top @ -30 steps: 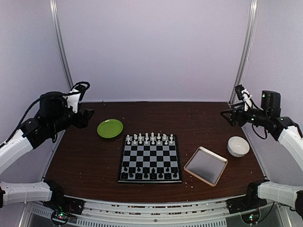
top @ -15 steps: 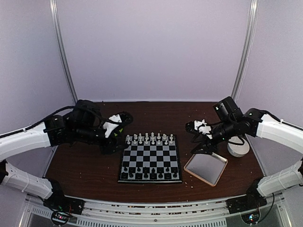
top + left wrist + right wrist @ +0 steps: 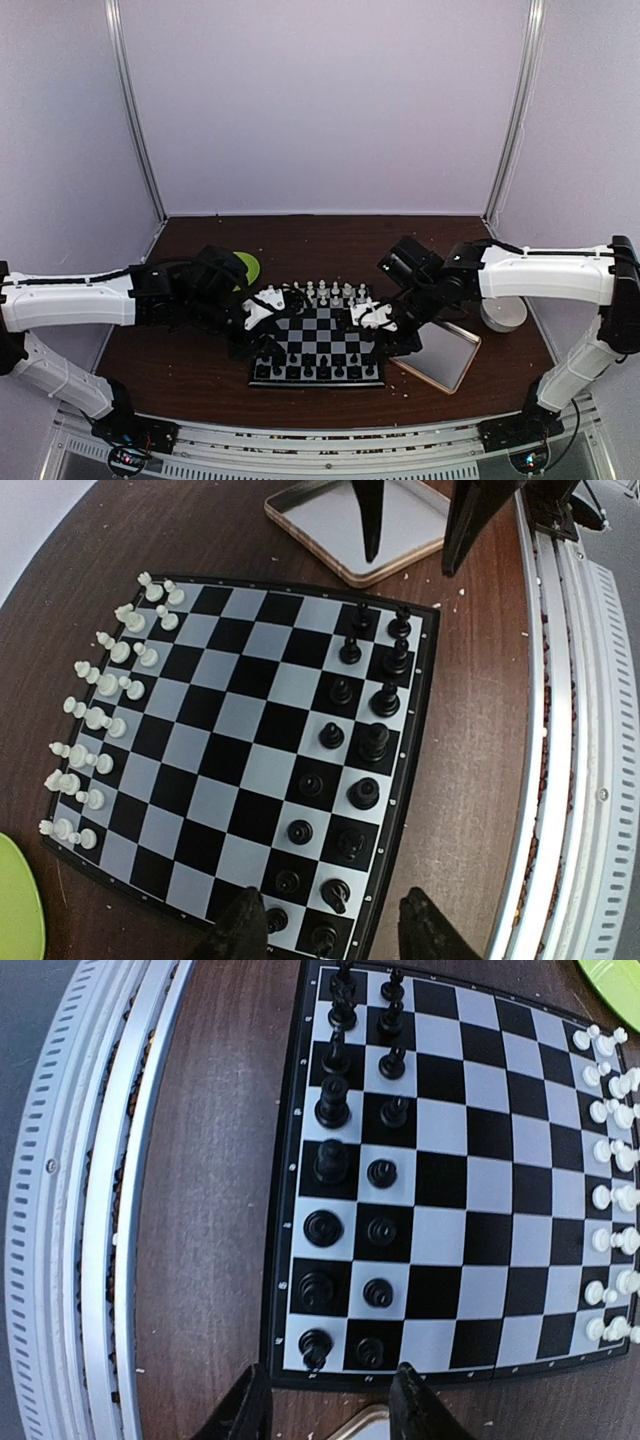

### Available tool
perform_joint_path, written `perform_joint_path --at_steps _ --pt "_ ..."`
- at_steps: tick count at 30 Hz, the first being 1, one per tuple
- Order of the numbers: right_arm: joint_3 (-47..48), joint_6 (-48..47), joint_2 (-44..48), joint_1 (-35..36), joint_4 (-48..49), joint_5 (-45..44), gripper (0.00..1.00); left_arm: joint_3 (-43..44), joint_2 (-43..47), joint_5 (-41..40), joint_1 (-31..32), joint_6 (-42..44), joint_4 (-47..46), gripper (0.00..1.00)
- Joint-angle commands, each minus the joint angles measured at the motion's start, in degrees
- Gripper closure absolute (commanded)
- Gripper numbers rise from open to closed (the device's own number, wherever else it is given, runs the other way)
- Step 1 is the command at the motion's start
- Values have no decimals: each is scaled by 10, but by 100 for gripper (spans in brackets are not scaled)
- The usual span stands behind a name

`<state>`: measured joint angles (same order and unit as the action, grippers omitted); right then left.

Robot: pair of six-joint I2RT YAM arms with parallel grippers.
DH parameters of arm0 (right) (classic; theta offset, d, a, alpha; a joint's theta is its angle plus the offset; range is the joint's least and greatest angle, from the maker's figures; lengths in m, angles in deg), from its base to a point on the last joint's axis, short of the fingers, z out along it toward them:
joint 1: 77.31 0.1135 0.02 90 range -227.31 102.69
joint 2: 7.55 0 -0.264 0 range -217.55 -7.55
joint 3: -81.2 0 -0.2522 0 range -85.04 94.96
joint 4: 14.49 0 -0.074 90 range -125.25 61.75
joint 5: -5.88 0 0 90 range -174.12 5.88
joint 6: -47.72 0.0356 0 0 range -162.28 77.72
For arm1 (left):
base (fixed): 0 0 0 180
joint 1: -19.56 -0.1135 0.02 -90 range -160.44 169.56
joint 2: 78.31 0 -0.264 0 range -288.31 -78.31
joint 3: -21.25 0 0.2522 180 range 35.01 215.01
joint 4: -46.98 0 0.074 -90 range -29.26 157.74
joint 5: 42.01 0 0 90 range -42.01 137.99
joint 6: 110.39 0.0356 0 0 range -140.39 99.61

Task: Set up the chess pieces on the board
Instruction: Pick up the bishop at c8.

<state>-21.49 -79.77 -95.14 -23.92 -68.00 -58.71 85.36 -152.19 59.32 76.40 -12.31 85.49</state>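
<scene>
- At the left gripper (image 3: 335, 925): part-way open, nothing held; poised above the near left corner of the chessboard (image 3: 250, 720).
- At the right gripper (image 3: 330, 1400): likewise part open and empty; poised over the board's right side, near the rim of the tan-rimmed tray (image 3: 450, 355).
- Ahead of and below both: black pieces (image 3: 374, 742) upright in the two ranks nearest the arms, white pieces (image 3: 100, 720) in the two far ranks, ranks running left to right, middle squares bare.
- Closest reach: left black corner from the left gripper, right black corner from the right gripper.
- Judged complete or nearly so, both colours apparently at full count.
- Around: dark wooden table (image 3: 330, 235), green plate (image 3: 248, 265), white bowl (image 3: 505, 312), pale walls on three sides.
</scene>
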Motion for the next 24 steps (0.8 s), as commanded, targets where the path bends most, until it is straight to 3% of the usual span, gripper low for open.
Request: perform_joint_path --at_steps 1,15,24 --pt "68 17 -57 28 -30 -43 59 -46 50 -15 -2 -41 -76 53" --pt "173 13 -192 64 -92 -53 67 -137 210 -95 -32 -184 -89 48" --pt "182 16 -210 71 -91 -57 73 -144 229 -110 -34 -179 -91 48"
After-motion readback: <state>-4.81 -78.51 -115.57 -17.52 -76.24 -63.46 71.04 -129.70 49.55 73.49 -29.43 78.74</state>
